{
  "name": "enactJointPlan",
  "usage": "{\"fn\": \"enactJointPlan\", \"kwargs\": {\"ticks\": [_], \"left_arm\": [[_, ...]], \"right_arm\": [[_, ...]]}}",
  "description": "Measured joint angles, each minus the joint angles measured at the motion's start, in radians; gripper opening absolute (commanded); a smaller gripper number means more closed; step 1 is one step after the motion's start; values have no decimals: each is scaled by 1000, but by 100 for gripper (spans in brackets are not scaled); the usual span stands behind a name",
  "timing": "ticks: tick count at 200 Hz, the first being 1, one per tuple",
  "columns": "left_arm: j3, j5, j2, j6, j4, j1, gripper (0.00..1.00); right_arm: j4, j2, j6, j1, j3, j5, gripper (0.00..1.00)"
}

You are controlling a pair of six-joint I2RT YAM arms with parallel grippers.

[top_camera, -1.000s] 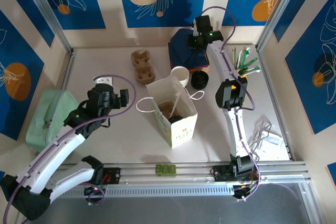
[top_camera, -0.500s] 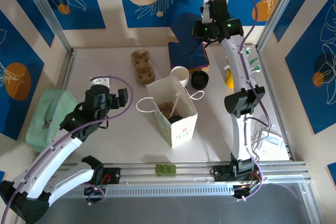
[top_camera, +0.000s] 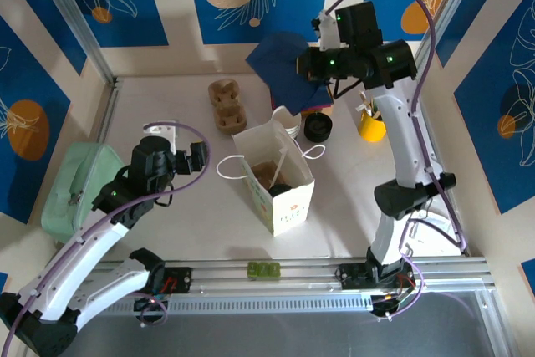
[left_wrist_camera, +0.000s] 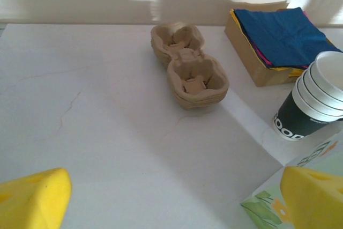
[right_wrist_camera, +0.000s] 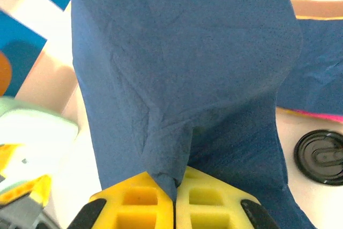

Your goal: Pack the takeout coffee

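Note:
My right gripper [top_camera: 311,65] [right_wrist_camera: 174,186] is shut on a dark blue napkin [top_camera: 280,60] [right_wrist_camera: 182,68], held in the air above the back of the table. The napkin hangs open in front of the wrist camera. The paper bag [top_camera: 284,200] stands open mid-table. Inside it I see a brown carrier and a dark round top [top_camera: 282,188] that may be the takeout coffee's lid; the cup itself is hidden. My left gripper [top_camera: 180,148] [left_wrist_camera: 177,202] is open with nothing between its fingers, high over the table left of the bag.
A stack of lidless white cups [top_camera: 288,119] [left_wrist_camera: 317,97] stands behind the bag, next to black lids [top_camera: 318,126] [right_wrist_camera: 321,156]. Brown pulp carriers [top_camera: 226,104] [left_wrist_camera: 190,67], a napkin stack [left_wrist_camera: 281,36], a yellow utensil cup [top_camera: 372,127] and a green pouch [top_camera: 75,186] lie around.
The right arm has risen and swung left, lifting the blue napkin off the stack. The left arm has barely moved.

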Motion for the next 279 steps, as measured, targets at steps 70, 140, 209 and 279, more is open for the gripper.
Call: {"fn": "enactJointPlan", "kwargs": {"ticks": [70,140,209,279], "left_arm": [[-10,2,-2,52,10,0,99],[-46,-5,-56,40,16,0,99],[-60,-5,-55,32,16,0,99],[-69,-5,-56,25,18,0,99]], "right_arm": [[39,-267,65,230,-325,120,0],[169,-409,150,393,-602,280,0],[207,-335,164,529,-668,515,0],[203,-266,165,538,-740,584,0]]}}
